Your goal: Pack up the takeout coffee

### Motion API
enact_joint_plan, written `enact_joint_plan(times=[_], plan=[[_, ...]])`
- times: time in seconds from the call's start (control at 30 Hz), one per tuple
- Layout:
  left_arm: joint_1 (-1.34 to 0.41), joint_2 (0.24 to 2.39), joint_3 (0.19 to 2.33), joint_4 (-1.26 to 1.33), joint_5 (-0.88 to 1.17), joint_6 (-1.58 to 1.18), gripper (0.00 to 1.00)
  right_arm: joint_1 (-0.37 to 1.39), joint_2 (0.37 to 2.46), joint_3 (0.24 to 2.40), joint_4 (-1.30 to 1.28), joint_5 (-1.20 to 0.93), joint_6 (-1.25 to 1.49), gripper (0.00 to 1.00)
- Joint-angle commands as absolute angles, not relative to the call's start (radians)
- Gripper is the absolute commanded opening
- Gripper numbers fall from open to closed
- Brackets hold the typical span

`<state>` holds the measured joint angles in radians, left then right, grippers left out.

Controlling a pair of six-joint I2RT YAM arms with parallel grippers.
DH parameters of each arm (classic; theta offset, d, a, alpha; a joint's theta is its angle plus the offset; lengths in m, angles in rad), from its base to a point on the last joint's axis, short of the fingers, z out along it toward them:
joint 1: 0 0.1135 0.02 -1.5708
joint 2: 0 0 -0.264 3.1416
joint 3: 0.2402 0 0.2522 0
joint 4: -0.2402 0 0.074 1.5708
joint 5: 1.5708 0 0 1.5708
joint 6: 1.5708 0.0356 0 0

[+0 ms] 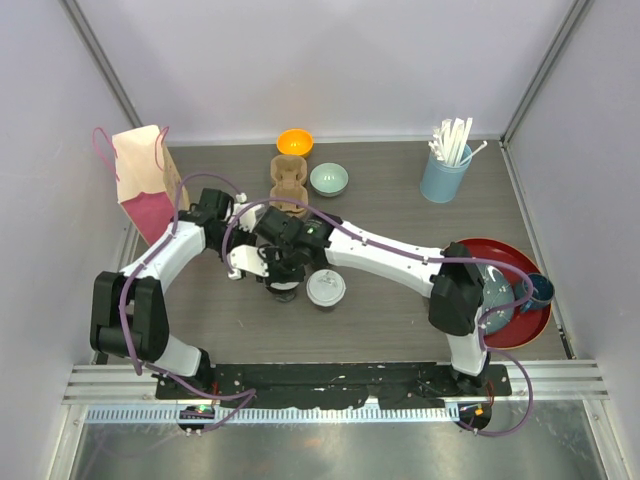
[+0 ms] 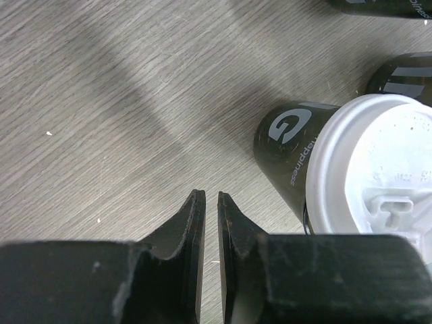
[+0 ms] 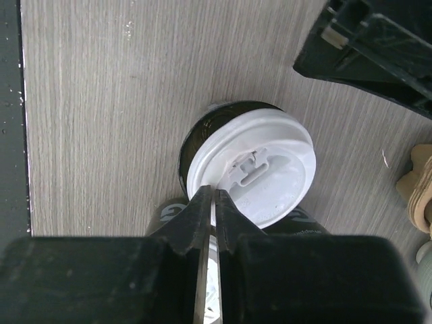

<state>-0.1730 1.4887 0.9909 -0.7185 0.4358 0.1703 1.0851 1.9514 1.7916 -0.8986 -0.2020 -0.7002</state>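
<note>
Black paper cups with white lids, 3 in all, stand mid-table: one cup (image 1: 326,288) in the open, the other cups (image 1: 283,292) crowded from above by the left gripper (image 2: 210,196) and right gripper (image 3: 210,194) (fingers nearly together, nothing visibly held), near 1 cardboard carrier (image 1: 290,183), 1 orange bowl (image 1: 295,143), 1 green bowl (image 1: 329,179) and 1 pink bag (image 1: 145,185).

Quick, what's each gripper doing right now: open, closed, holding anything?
Left gripper: nearly closed, holding nothing.
Right gripper: nearly closed over the edge of the white lid; whether it grips it cannot be told.
</note>
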Motion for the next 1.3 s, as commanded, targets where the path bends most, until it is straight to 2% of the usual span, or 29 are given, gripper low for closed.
enact_joint_plan(times=[0.0, 0.53, 0.63, 0.67, 0.87, 0.93, 1.1, 1.17, 1.27], plan=[[-0.175, 1.463, 1.006, -0.701, 0.437, 0.169, 0.17, 1.109, 1.931, 1.810, -0.890, -0.170, -0.686, 0.01], [-0.175, 1.476, 1.012, -0.703, 0.446, 0.175, 0.16, 1.112, 1.907, 1.818, -0.842, -0.181, -0.651, 0.04], [-0.175, 1.476, 1.015, -0.701, 0.446, 0.173, 0.16, 1.089, 1.862, 1.812, -0.795, -0.225, -0.597, 0.11], [-0.175, 1.477, 1.017, -0.700, 0.445, 0.175, 0.17, 1.077, 1.850, 1.806, -0.776, -0.238, -0.553, 0.18], [-0.175, 1.477, 1.017, -0.699, 0.437, 0.182, 0.17, 0.953, 1.752, 1.671, -0.600, -0.273, -0.390, 0.38], [-0.173, 1.474, 1.025, -0.700, 0.430, 0.192, 0.20, 0.933, 1.709, 1.606, -0.533, -0.259, -0.322, 0.39], [-0.166, 1.468, 1.100, -0.663, 0.454, 0.233, 0.42, 0.894, 1.612, 1.464, -0.391, -0.213, -0.207, 0.42], [-0.167, 1.494, 1.129, -0.660, 0.550, 0.273, 0.48, 0.891, 1.570, 1.409, -0.349, -0.210, -0.193, 0.42], [-0.167, 1.560, 1.187, -0.672, 0.650, 0.346, 0.51, 0.877, 1.511, 1.344, -0.301, -0.219, -0.169, 0.43]])
